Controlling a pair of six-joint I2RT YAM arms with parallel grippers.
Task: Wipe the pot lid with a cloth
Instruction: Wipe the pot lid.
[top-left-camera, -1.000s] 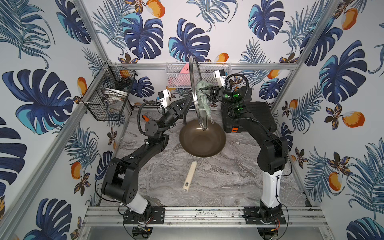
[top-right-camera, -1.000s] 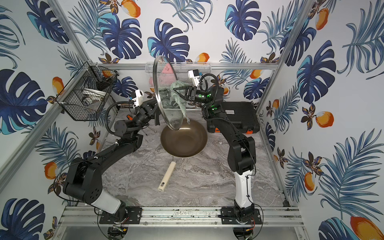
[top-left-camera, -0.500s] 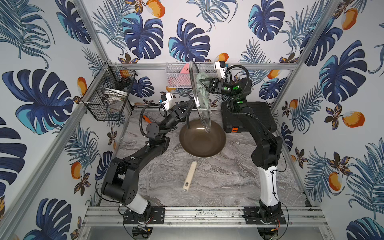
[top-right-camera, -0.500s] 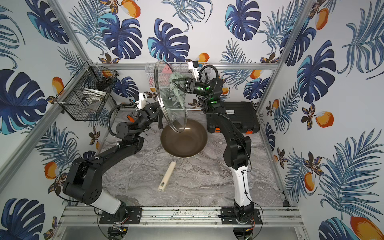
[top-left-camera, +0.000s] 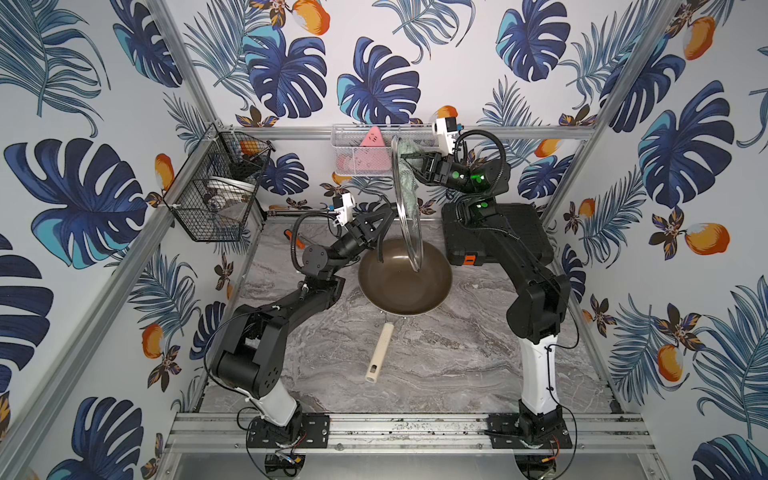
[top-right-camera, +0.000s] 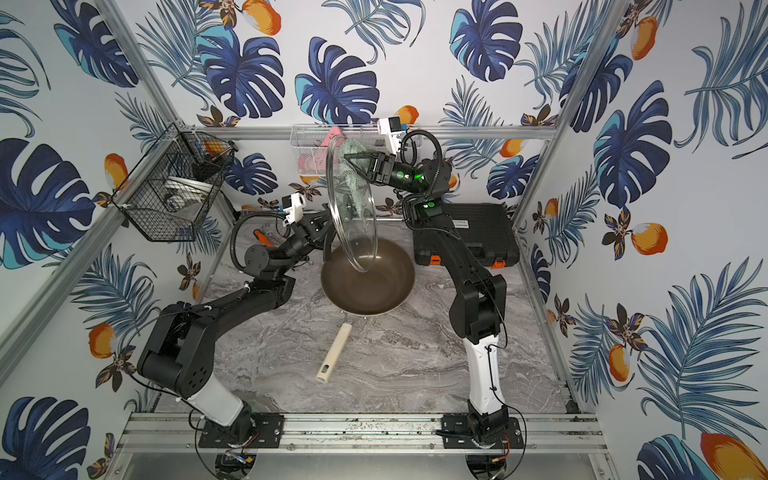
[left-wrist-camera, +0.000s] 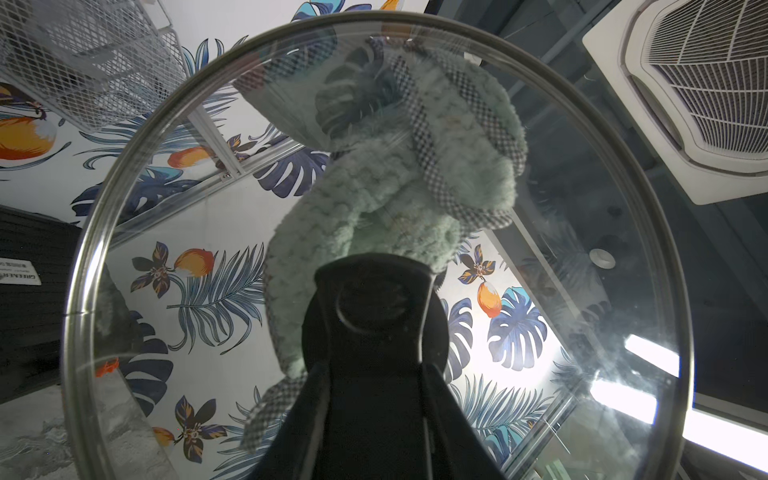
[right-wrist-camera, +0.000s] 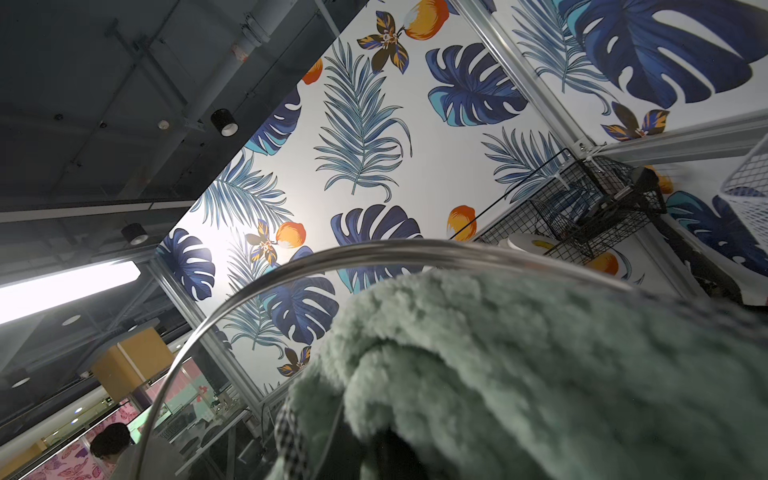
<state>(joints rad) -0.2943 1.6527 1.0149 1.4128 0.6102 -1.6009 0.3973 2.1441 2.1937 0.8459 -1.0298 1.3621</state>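
**Between the left end effector (top-left-camera: 383, 224) and the right end effector (top-right-camera: 348, 159): lid (top-right-camera: 352, 237) on edge, cloth (top-right-camera: 354, 176) on the glass**

Just past your left end effector's fingertips stands the lid, raised off the surface (top-left-camera: 457, 357) and turned nearly upright. Its lower rim hangs over the pan (top-left-camera: 405, 286) below. That end effector is closed on the black handle (left-wrist-camera: 374, 299) at the lid's centre. In the left wrist view a finger (left-wrist-camera: 446, 428) runs up each side of the handle, and the round glass fills the picture beyond it.

Across the glass from it, your right end effector is clamped shut on the cloth, high up near the lid's upper rim. The cloth bunches around those fingertips and lies against the glass, and a loose tail hangs from the grip toward the lid's centre. Through the glass in the left wrist view you can see its green pile and checked border. In the right wrist view the cloth hides the fingertips, with the lid's rim arcing just beyond it.

Below both end effectors the pan sits on the surface, its cream pan handle (top-left-camera: 379, 353) pointing toward the arm bases. Neither end effector touches it. Under the right arm, behind its end effector, a black case (top-left-camera: 521, 226) lies on the surface. Well off to the outer side of your left end effector, a black wire basket (top-left-camera: 216, 195) hangs on the wall. A white basket (top-left-camera: 357, 156) sits on the back rail just behind the lid's top.
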